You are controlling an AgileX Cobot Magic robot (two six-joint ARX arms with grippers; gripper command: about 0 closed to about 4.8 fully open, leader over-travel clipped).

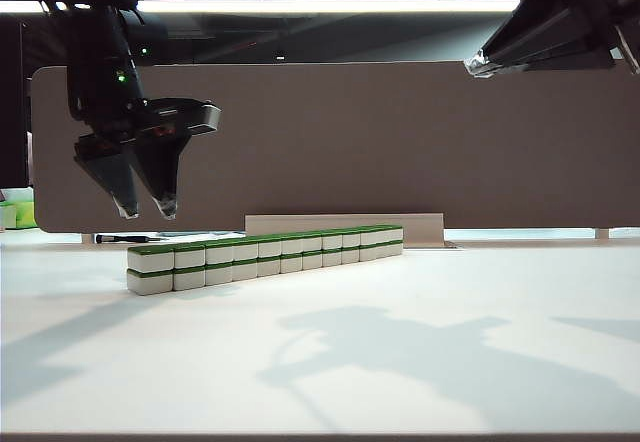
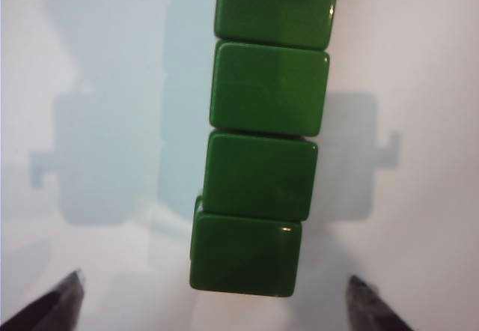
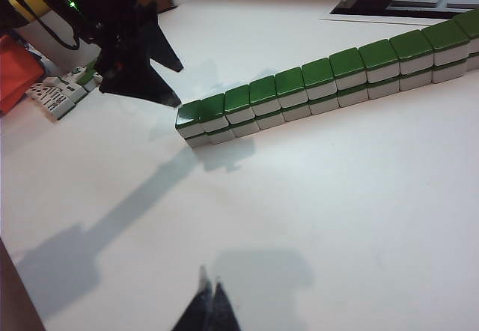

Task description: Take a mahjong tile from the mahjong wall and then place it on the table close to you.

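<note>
- Table (image 1: 330,362): white, smooth; bare along its near edge, where only shadows are seen. No tile has yet been set down there.
- Wall (image 1: 262,255): one straight row of white tiles with green tops, stacked two high, running from the left part of the table back toward its far edge. In every view it appears whole, with no gap seen in the top course.
- End tile (image 2: 245,254): top tile at the near end of the wall; judged the likely pick, since it lies between the left fingertips in the left wrist view. It sits slightly askew of the tile under it.
- Left claw (image 1: 146,206): hung above and just outside the wall's near end, pointing down, clear of the tiles. Its jaws are spread wide and nothing is held.
- Right claw (image 3: 207,297): raised high toward the right of the table, well apart from the wall. Its fingertips are seen pressed together, with nothing between them.
- Partition (image 1: 400,142): brown-grey board standing behind the far edge.
- Loose tiles (image 3: 60,95): a small pile off beyond the wall's near end, beside the left arm.
- Progress: judged early. The approach is made; the descent, the grip on one tile, the lift and the placing near the front edge are all left to do.
</note>
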